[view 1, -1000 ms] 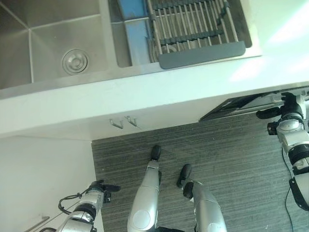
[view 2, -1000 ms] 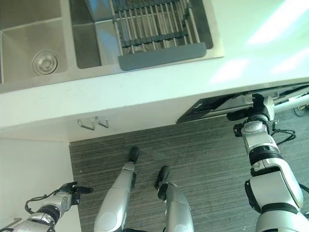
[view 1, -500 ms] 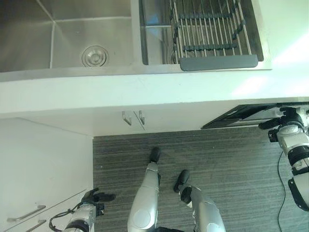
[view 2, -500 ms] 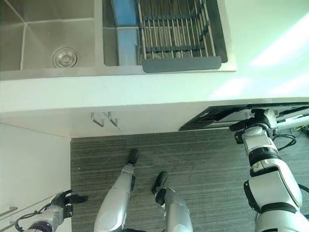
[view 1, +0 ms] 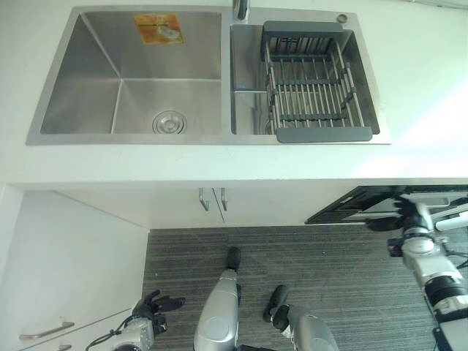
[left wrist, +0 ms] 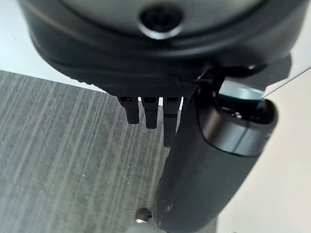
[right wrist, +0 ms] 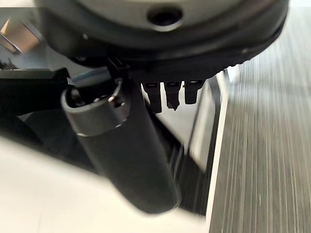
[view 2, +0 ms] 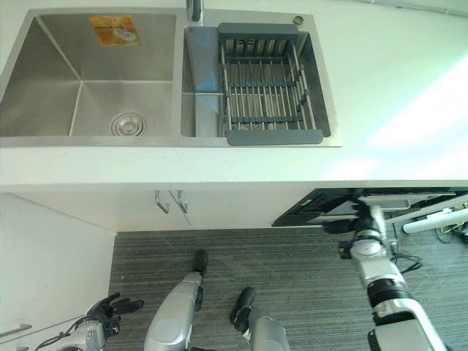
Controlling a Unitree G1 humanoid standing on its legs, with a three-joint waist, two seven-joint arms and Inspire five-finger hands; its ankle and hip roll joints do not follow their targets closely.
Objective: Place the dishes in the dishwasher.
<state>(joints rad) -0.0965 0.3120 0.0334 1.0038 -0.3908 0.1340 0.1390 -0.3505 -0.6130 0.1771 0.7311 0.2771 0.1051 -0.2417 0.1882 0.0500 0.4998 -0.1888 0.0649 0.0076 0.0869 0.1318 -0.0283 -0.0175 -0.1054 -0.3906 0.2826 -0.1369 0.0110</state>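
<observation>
A dark dishwasher door (view 1: 349,213) is shut under the white counter (view 1: 234,164) at the right, with pale parts (view 2: 409,200) on it. My right hand (view 2: 352,228) is at the door's front with its fingers straight; its thumb (right wrist: 121,145) sticks out over the dark door. My left hand (view 1: 151,306) hangs low beside the white cabinet, fingers relaxed and spread, holding nothing. In the left wrist view its thumb (left wrist: 214,160) stands over striped floor. A grey wire dish rack (view 1: 313,91) sits in the sink's right basin.
The steel sink's left basin (view 1: 131,80) has a drain (view 1: 169,121) and an orange sticker (view 1: 158,28). Two cabinet handles (view 1: 212,199) hang below the counter's edge. White drawers (view 1: 73,270) stand at the left. Grey striped floor (view 2: 292,270) lies between cabinet and dishwasher.
The camera has tilted, so the whole picture has shifted and the full sink now shows. My right hand stays at the dishwasher door; my left hand stays low.
</observation>
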